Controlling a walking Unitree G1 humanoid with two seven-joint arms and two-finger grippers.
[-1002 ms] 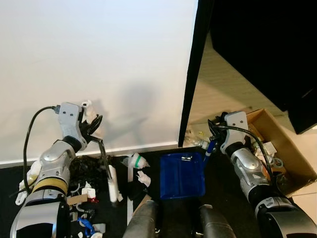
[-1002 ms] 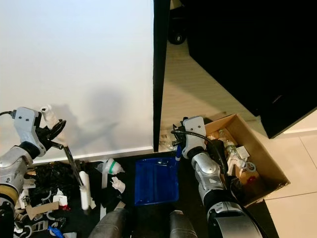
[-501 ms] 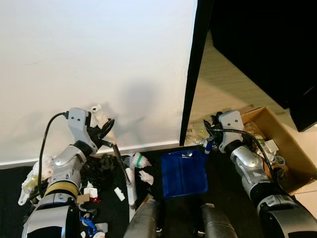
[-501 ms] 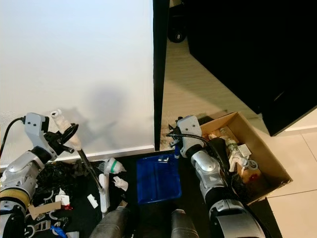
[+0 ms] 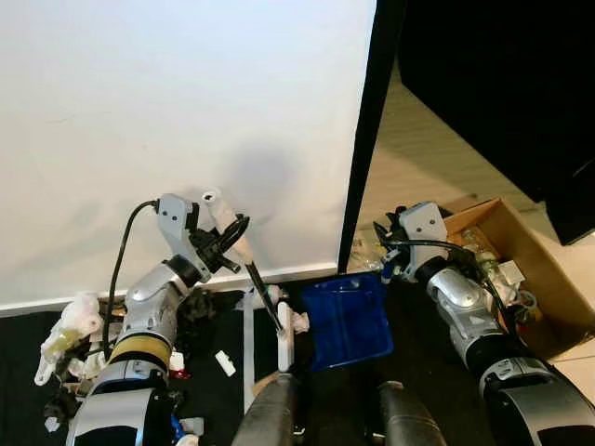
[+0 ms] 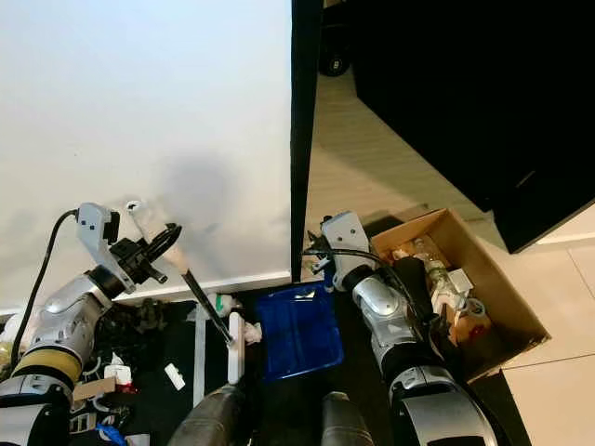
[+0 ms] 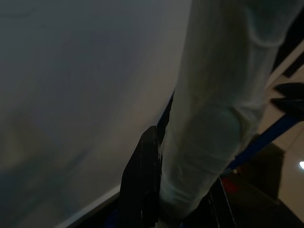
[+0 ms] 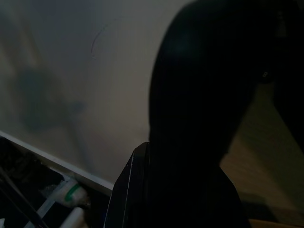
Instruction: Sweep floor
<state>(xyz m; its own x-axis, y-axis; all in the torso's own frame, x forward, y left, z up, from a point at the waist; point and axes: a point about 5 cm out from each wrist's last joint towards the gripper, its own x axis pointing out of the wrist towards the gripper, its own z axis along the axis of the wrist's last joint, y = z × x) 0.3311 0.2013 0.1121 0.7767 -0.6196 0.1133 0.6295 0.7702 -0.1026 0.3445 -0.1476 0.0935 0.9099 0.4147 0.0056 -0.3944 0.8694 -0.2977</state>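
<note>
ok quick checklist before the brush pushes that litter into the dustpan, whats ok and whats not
1. Left gripper holds the brush handle: ok, fingers closed around the pale handle.
2. Brush head down by the blue dustpan: ok, it stands just beside the pan's left edge.
3. Right gripper holds the dustpan by its handle: ok, it sits at the pan's far right corner, though its fingers are hard to see.
4. Dustpan flat on the dark mat: cannot tell, it looks slightly skewed.
5. Litter gathered at the pan: not ok, scraps lie further left on the mat.
6. Cardboard box clear of the right arm: ok, it stands to that arm's right.
</note>
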